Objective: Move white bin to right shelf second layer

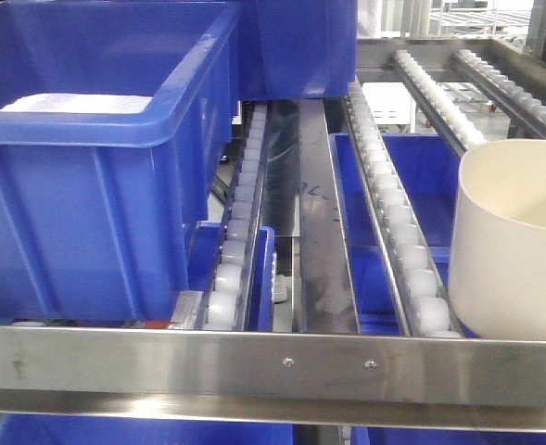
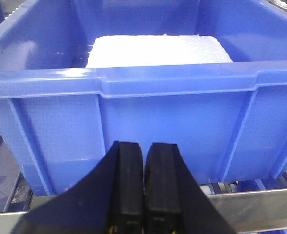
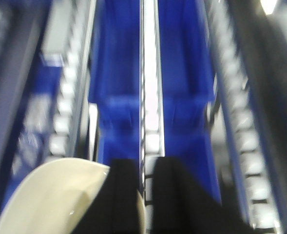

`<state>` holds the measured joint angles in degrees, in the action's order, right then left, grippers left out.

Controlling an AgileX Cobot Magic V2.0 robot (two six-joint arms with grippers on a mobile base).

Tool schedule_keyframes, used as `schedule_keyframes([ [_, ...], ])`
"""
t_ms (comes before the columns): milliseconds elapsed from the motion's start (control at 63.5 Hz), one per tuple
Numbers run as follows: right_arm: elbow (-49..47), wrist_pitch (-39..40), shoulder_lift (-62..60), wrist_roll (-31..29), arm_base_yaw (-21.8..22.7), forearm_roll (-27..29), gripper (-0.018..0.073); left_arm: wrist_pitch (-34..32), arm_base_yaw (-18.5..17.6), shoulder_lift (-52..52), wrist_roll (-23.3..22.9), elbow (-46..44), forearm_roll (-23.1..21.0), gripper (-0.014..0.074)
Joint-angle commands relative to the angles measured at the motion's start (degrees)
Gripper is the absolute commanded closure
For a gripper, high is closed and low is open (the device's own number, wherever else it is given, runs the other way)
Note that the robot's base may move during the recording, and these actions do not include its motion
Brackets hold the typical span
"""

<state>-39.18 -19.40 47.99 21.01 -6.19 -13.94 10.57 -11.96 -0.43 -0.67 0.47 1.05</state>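
Observation:
The white bin (image 1: 514, 250) is at the right edge of the front view, over the sloping roller tracks (image 1: 398, 213) of the right shelf's second layer, just behind the steel front crossbar (image 1: 273, 363). In the blurred right wrist view the bin (image 3: 50, 200) fills the lower left. My right gripper (image 3: 145, 163) is closed on its rim, one finger inside the wall and one outside. I cannot tell whether the bin rests on the rollers. My left gripper (image 2: 144, 146) is shut and empty, right in front of a blue crate (image 2: 158, 112).
The big blue crate (image 1: 96, 185) holding a white block (image 2: 158, 48) stands on the left tracks. More blue crates (image 1: 412, 167) sit on the level below. Another roller rack (image 1: 495, 83) is at the back right.

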Motion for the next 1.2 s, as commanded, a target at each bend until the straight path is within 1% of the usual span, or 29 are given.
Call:
schedule_keyframes([
  [0,1.9,3.9,-7.6,-0.3,0.4,-1.6,0.0486,-5.0,-0.1,-0.8,-0.3,1.6,0.0,0.0512],
  [79,4.1,3.9,-13.0,-0.3,0.4,-1.6,0.0510,-5.0,-0.1,-0.8,-0.3,1.6,0.0,0.0512],
  [236,5.6,3.6,-19.3,-0.3,0.4,-1.6,0.0512,-5.0,-0.1,-0.8,-0.3,1.6,0.0,0.0512],
  [583,5.6,3.6,-20.2,-0.3,0.4,-1.6,0.0510,-5.0,-0.1,-0.8,-0.3,1.6,0.0,0.0512],
  [661,5.8,4.0,-20.5,-0.3,0.4,-3.0,0.0510,-5.0,-0.1,-0.8,-0.3,1.6,0.0,0.0512],
  [709,6.9,4.0,-22.8,-0.2,0.5,-3.0,0.0510,-5.0,-0.1,-0.8,-0.3,1.6,0.0,0.0512],
  [819,13.5,7.4,-29.5,-0.2,0.9,-3.1,0.0510,-5.0,-0.1,-0.8,-0.3,1.6,0.0,0.0512],
  [929,25.0,12.8,-38.5,-0.2,1.9,-3.1,0.0510,-5.0,-0.1,-0.8,-0.3,1.6,0.0,0.0512],
  [1055,34.5,15.5,-48.3,-0.2,1.9,-3.1,0.0510,-5.0,-0.1,-0.8,-0.3,1.6,0.0,0.0512],
  [1087,36.2,15.6,-49.9,-0.2,2.0,-3.1,0.0510,-5.0,-0.1,-0.8,-0.3,1.6,0.0,0.0512],
  [1181,39.6,18.4,-49.6,-0.2,2.1,-3.0,0.0510,-5.0,-0.1,-0.8,-0.3,1.6,0.0,0.0512],
])
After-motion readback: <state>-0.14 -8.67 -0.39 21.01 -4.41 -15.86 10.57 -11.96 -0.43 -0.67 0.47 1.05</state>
